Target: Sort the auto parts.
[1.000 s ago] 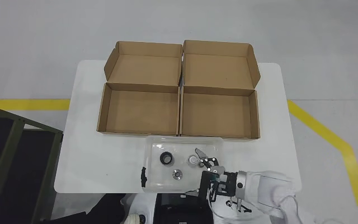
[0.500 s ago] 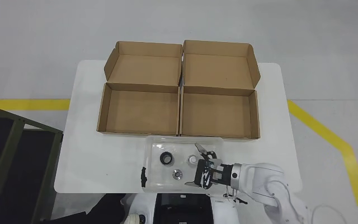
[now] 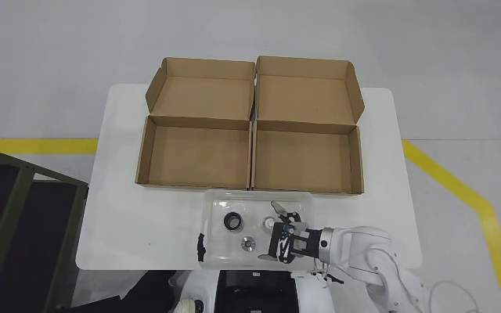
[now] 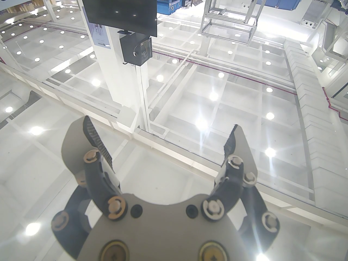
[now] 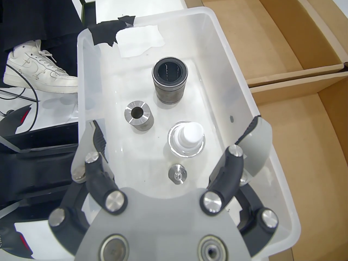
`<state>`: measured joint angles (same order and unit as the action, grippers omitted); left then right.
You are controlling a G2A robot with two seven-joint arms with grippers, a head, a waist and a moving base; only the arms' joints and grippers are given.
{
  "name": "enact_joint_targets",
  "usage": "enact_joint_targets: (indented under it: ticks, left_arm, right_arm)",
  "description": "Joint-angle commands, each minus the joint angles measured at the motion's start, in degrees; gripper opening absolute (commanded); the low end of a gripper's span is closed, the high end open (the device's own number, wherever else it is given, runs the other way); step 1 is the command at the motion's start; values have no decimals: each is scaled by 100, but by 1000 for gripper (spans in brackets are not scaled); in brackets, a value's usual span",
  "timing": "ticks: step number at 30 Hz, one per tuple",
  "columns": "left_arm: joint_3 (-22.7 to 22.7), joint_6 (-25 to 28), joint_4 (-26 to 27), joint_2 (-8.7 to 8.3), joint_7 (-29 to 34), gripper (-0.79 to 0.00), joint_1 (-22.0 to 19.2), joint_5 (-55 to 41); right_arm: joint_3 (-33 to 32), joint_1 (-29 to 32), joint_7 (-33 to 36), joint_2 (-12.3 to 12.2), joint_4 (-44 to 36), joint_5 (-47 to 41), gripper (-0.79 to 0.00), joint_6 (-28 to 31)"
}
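right claw (image 5: 174, 124) wide open, empty | hangs over tub (image 5: 229, 55) | white-capped part (image 5: 189, 134) upright, centred between jaws, probably the target

- Clear bin (image 5: 233, 63), at the near edge of the table (image 3: 117, 172): the right-hand end is partly hidden behind the body of the right pincer (image 5: 175, 126).
- Small metal stud (image 5: 177, 174): covered from above by the right pincer (image 3: 275, 235).
- White-capped part (image 3: 268, 224): partly overlapped in the top view, and too small there to tell its form.
- Cardboard boxes (image 5: 272, 42): cut off at the picture's edge.
- Left pincer (image 4: 160, 124): base cut off at the picture's edge.
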<state>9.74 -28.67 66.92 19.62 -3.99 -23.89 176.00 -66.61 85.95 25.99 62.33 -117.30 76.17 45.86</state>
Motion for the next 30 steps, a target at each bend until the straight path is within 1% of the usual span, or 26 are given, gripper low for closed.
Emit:
enact_joint_targets:
  ticks: [1,11,20,22,24,25,28,30]
  left_arm:
    - [0,0,0,0,0,0,0,0]
    - [0,0,0,0,0,0,0,0]
    - [0,0,0,0,0,0,0,0]
    - [0,0,0,0,0,0,0,0]
    - [0,0,0,0,0,0,0,0]
    - [0,0,0,0,0,0,0,0]
    - [0,0,0,0,0,0,0,0]
    - [0,0,0,0,0,0,0,0]
  right_arm:
    - [5,-5,10,-8,8,-6,0,-3]
    - [27,-110,44,-38,151,-99,0,-40]
    - [182,-319,126,-33,423,-196,0,-143]
    - [212,-359,135,-33,458,-192,-52,-168]
    - [239,-390,141,-34,499,-191,-135,-195]
    - [250,-405,145,-34,521,-186,-154,-203]
    - [280,-452,138,-36,591,-188,-243,-230]
    - [292,-482,122,-36,641,-200,-283,-254]
